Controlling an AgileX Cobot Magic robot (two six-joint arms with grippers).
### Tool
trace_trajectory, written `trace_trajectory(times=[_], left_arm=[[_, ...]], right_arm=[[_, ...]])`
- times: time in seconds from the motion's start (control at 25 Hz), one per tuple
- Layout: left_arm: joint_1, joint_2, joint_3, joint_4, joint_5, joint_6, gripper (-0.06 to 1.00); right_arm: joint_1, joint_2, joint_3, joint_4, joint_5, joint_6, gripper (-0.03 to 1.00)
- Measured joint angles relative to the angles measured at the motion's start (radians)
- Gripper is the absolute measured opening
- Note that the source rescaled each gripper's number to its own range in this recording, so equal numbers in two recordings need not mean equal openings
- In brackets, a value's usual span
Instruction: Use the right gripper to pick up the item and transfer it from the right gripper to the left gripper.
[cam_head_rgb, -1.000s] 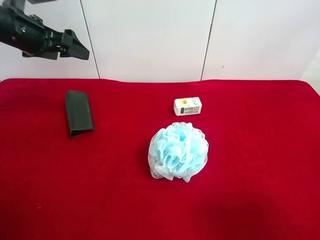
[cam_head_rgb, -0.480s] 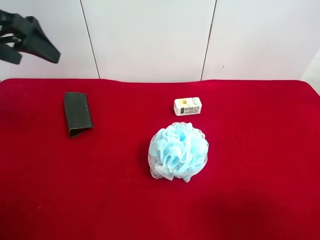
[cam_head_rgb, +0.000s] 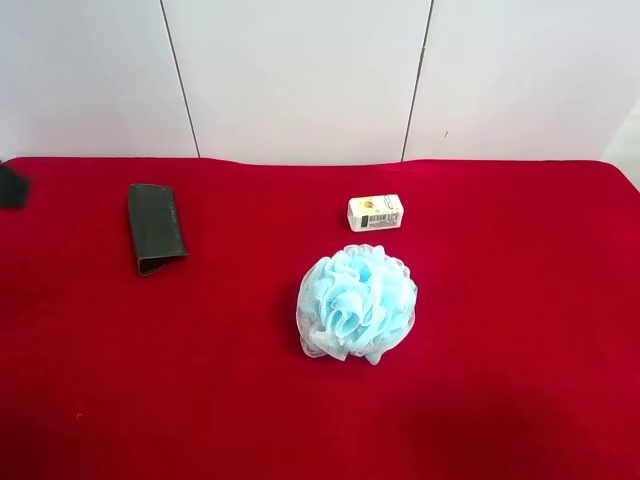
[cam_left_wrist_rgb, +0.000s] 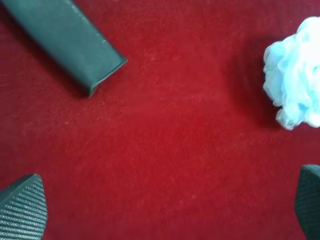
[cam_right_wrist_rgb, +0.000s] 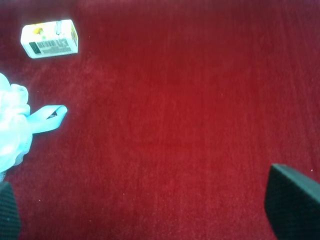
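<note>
The item, a flat dark grey-black folded case (cam_head_rgb: 157, 228), lies on the red cloth at the exterior high view's left. It also shows in the left wrist view (cam_left_wrist_rgb: 65, 40), apart from the fingers. My left gripper (cam_left_wrist_rgb: 170, 210) is open and empty over bare cloth between the case and the pouf. Only a black tip of it (cam_head_rgb: 10, 187) shows at the exterior view's left edge. My right gripper (cam_right_wrist_rgb: 150, 205) is open and empty over bare cloth. It is out of the exterior view.
A light-blue mesh pouf (cam_head_rgb: 356, 303) sits mid-table, also seen in the wrist views (cam_left_wrist_rgb: 295, 75) (cam_right_wrist_rgb: 15, 130). A small white-and-yellow box (cam_head_rgb: 375, 212) (cam_right_wrist_rgb: 49, 38) lies behind it. A white panelled wall stands behind the table's far edge (cam_head_rgb: 320, 161).
The arm at the exterior view's left has drawn back leftward, leaving only a tip at the frame edge. The case, pouf and box have not moved.
</note>
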Motion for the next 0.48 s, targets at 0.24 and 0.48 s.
trace_trajectory(times=[0.24,0.48], left_arm=[[0.000,-0.295,0.110,0.102,0.085,-0.024,1.00],[0.000,-0.568,0.219,0.143,0.124,-0.079,1.00]], right_arm=[[0.000,0.000,0.000,0.000,0.000,0.000,0.93],[0.000,0.000,0.000,0.000,0.000,0.000,0.93]])
